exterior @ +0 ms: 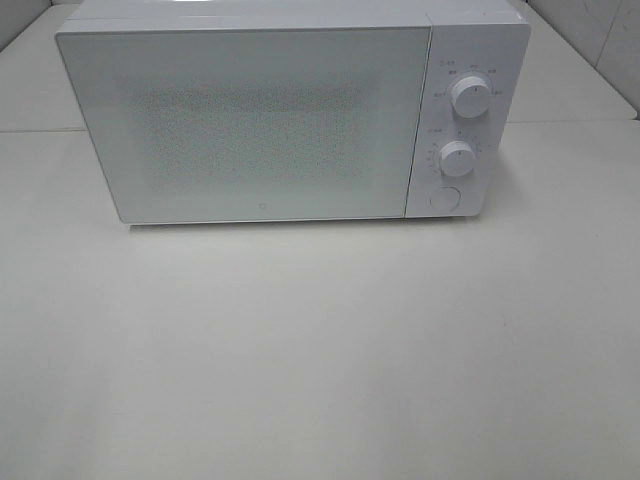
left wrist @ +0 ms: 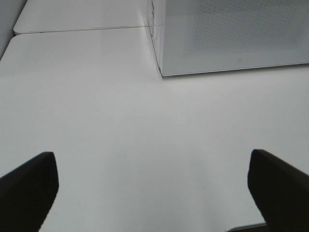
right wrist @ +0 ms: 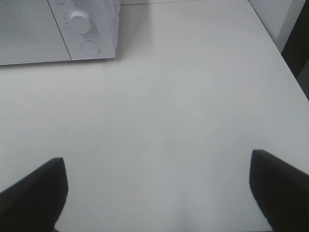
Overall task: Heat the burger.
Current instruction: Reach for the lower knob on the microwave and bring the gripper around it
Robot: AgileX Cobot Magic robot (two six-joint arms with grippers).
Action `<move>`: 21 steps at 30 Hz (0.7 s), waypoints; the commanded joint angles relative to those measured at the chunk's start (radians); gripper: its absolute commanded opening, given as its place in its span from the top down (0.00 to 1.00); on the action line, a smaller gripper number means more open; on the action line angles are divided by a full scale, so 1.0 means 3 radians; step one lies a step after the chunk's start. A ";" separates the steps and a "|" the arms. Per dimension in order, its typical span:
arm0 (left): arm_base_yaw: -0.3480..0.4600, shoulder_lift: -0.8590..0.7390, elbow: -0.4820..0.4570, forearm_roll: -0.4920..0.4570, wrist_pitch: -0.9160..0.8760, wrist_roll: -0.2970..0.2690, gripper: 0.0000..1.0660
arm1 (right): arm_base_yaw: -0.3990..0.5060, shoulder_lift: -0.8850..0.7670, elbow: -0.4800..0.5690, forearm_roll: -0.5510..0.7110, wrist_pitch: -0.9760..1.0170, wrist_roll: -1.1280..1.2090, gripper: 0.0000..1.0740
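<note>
My left gripper [left wrist: 150, 162] and right gripper [right wrist: 157, 159] hang spread wide and empty; with no burger in sight, I'd squarely press the round button [exterior: 444, 198] on the shut microwave [exterior: 250, 120].

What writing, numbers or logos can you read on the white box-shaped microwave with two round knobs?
Nothing is readable.
Grey characters around the upper white round knob of the white box-shaped microwave: too small and blurred.
Grey marks around the lower white round knob: too blurred, in the right wrist view too.
Tiny grey mark at the bottom edge of the frosted glass door: too small.
</note>
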 commanded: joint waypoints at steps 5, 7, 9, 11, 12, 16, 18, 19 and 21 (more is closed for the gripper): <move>-0.0050 -0.0077 0.0007 -0.0030 -0.0047 -0.0027 0.04 | 0.0000 -0.0043 0.0007 0.0010 -0.0007 0.0020 0.07; -0.0043 -0.0073 0.0007 -0.0027 -0.0047 -0.0023 0.04 | 0.0000 -0.0043 0.0007 0.0010 -0.0007 0.0020 0.07; -0.0043 -0.0073 0.0007 -0.0027 -0.0047 -0.0023 0.04 | 0.0000 -0.0043 0.0007 0.0010 -0.0007 0.0020 0.07; -0.0043 -0.0073 0.0007 -0.0023 -0.0047 -0.0023 0.04 | 0.0000 -0.0043 0.0007 0.0010 -0.0007 0.0020 0.07; -0.0043 -0.0073 0.0007 -0.0023 -0.0047 -0.0023 0.04 | 0.0000 -0.0043 0.0007 0.0010 -0.0007 0.0020 0.07; -0.0043 -0.0073 0.0007 -0.0023 -0.0047 -0.0023 0.04 | 0.0000 -0.0043 0.0007 0.0010 -0.0007 0.0020 0.07; -0.0043 -0.0073 0.0007 -0.0023 -0.0047 -0.0023 0.04 | 0.0000 -0.0043 0.0007 0.0010 -0.0007 0.0020 0.07; -0.0043 -0.0073 0.0007 -0.0023 -0.0047 -0.0020 0.04 | 0.0000 -0.0043 0.0007 0.0010 -0.0007 0.0020 0.07; -0.0043 -0.0073 0.0007 -0.0023 -0.0047 -0.0020 0.04 | 0.0000 -0.0043 0.0007 0.0010 -0.0007 0.0020 0.07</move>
